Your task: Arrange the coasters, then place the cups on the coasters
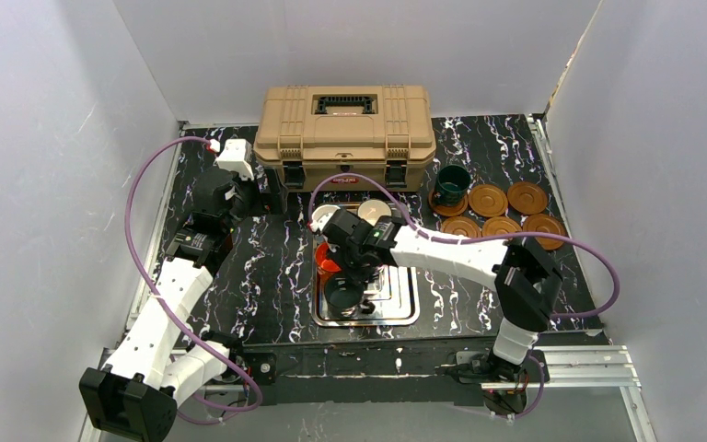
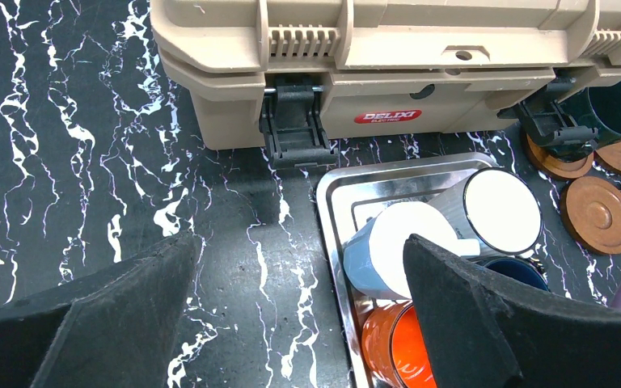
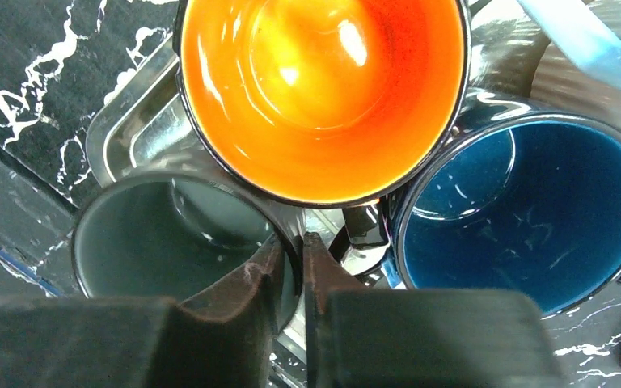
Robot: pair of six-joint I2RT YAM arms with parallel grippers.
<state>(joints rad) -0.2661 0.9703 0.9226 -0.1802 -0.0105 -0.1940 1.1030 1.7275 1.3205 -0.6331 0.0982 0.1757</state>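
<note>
On the steel tray (image 1: 407, 306) my right gripper (image 3: 295, 259) is shut on the rim of the dark grey-green cup (image 3: 154, 242), one finger inside the cup and one outside. Touching that cup is the orange cup (image 3: 323, 89); the navy cup (image 3: 525, 210) stands apart from it. A pale blue cup and a white cup (image 2: 400, 255) lie tipped at the tray's far end. The dark teal cup (image 1: 451, 182) stands on a coaster at the back right, with several bare brown coasters (image 1: 502, 226) beside it. My left gripper (image 2: 299, 242) hangs open over the marbled table left of the tray.
A tan toolbox (image 1: 345, 124) stands at the back, just behind the tray. White walls close in both sides. A purple cable from each arm loops over the table.
</note>
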